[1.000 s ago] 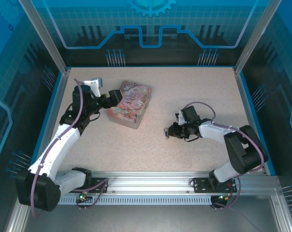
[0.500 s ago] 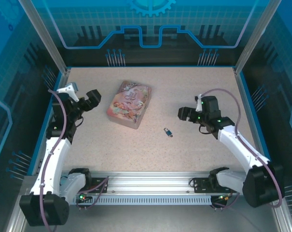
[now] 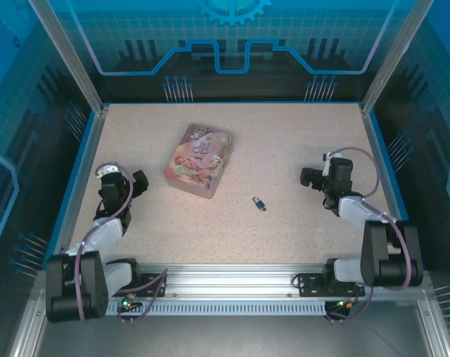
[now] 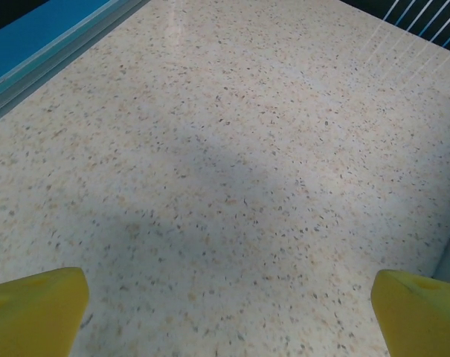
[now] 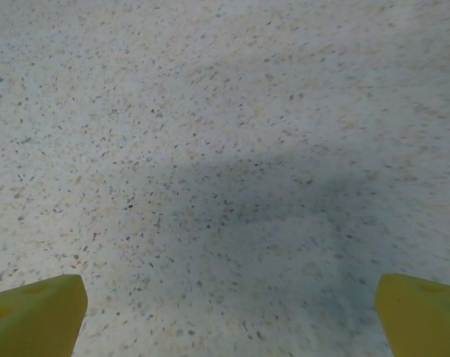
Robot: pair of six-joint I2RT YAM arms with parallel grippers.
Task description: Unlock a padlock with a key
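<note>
Padlock (image 3: 261,204) lies free on table (image 3: 299,141); too small to tell if unlocked. Left gripper (image 3: 139,181) and right gripper (image 3: 308,177) spread wide, empty, well apart from it.

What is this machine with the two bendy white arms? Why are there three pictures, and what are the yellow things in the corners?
It is a robot: two arms bolted to the front of a table. One picture is taken from above; it shows the left arm and the right arm tucked in at the sides. The other two come from small cameras on the wrists, looking down at the speckled table. The yellow tips belong to each arm's jaws, which stand wide open. On the table lie a pink tin and a tiny blue padlock. Nothing is held.
</note>
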